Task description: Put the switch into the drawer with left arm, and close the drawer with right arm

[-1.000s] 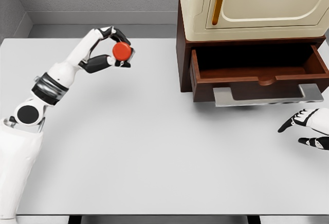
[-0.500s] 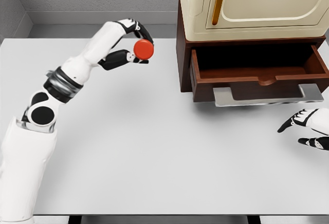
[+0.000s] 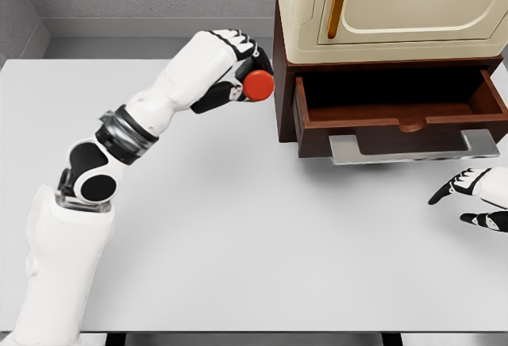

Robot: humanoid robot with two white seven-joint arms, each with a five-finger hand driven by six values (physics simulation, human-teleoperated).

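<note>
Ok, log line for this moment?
left hand: holds red switch, beside cabinet | drawer: open | right hand: open, resting at right edge

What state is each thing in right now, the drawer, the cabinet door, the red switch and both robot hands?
Dark brown wooden drawer: pulled open, nothing visible inside.
Cream cabinet door: closed.
Round red switch: held above the table, left of the drawer.
Left robot hand: shut on the switch.
Right robot hand: open, at the right edge.

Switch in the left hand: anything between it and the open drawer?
Head view: only the dark side wall of the cabinet stands between the red switch, gripped in the left hand, and the open drawer. Nothing else.
</note>
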